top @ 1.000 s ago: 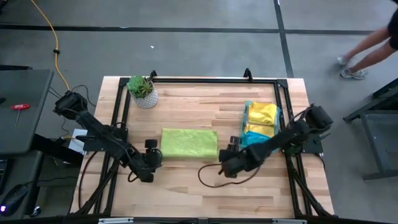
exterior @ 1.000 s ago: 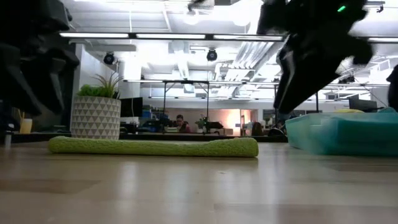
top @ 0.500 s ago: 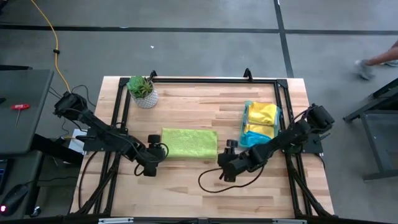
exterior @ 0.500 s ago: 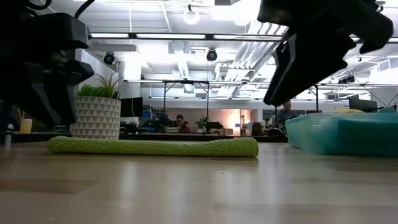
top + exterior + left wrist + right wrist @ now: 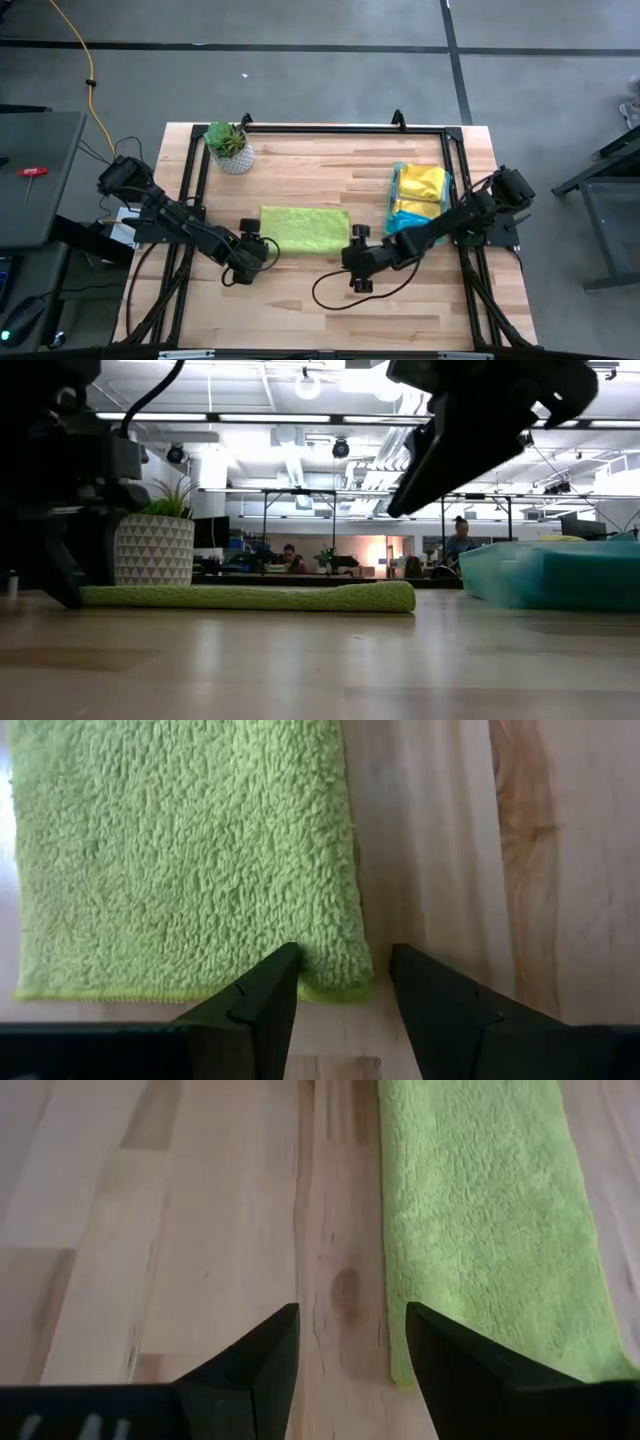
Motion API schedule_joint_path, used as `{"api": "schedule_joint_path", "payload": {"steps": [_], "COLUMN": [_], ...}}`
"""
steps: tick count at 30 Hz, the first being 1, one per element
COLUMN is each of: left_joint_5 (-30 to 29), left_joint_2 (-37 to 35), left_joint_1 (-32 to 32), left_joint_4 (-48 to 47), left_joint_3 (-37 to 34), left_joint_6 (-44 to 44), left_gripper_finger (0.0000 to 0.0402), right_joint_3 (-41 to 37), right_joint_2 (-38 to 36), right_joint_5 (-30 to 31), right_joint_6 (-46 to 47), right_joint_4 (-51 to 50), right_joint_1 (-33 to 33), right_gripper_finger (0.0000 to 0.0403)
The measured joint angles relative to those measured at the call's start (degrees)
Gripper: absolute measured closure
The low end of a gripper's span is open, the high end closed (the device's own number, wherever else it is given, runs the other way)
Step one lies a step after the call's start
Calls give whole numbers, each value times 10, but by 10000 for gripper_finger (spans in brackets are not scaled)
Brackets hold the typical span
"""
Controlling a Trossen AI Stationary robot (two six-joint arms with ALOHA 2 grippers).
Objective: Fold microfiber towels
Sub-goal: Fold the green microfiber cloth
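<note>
Right now a lime green microfiber towel (image 5: 305, 229), already folded into a flat rectangle, is lying near the middle of the wooden bench (image 5: 330, 310), with both arms reaching in toward its near edge. The left claw (image 5: 262, 249) is sitting low at the towel's near left corner; in the left wrist view its two dark fingers (image 5: 262, 998) are standing apart, straddling that corner (image 5: 335, 975) without clamping it. The right claw (image 5: 354, 252) is hanging just off the towel's near right corner, its fingers (image 5: 262, 1355) likewise spread with bare wood between them and the towel's edge (image 5: 480, 1230) lying just beside one finger, so it is holding nothing. Farther right, a translucent green tray (image 5: 447, 185) is carrying more towels, yellow ones (image 5: 420, 180) on top and a teal one (image 5: 402, 222) showing at the tray's near end. A small potted plant (image 5: 229, 146) in a patterned white pot is standing at the far left of the bench, well apart from the towel. A dark cable (image 5: 335, 297) is looping across the wood below the right claw.
</note>
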Motion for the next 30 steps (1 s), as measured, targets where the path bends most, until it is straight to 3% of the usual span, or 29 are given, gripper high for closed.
{"api": "schedule_joint_path", "payload": {"steps": [8, 13, 19, 30], "left_joint_5": [-6, -5, -6, 7], "left_joint_2": [3, 3, 3, 3], "left_joint_1": [-1, -1, -1, -6], "left_joint_4": [13, 18, 19, 16], "left_joint_3": [-1, -2, -2, -2], "left_joint_6": [-1, -1, -2, -16], "left_gripper_finger": [245, 245, 245, 245], "right_joint_3": [0, 0, 0, 2], "right_joint_2": [9, 51, 102, 112], "right_joint_5": [-12, -37, -38, -53], "right_joint_6": [-60, -90, -90, -45], "right_joint_4": [12, 15, 13, -1], "right_joint_1": [-17, -30, -46, -46], "right_gripper_finger": [226, 226, 226, 242]}}
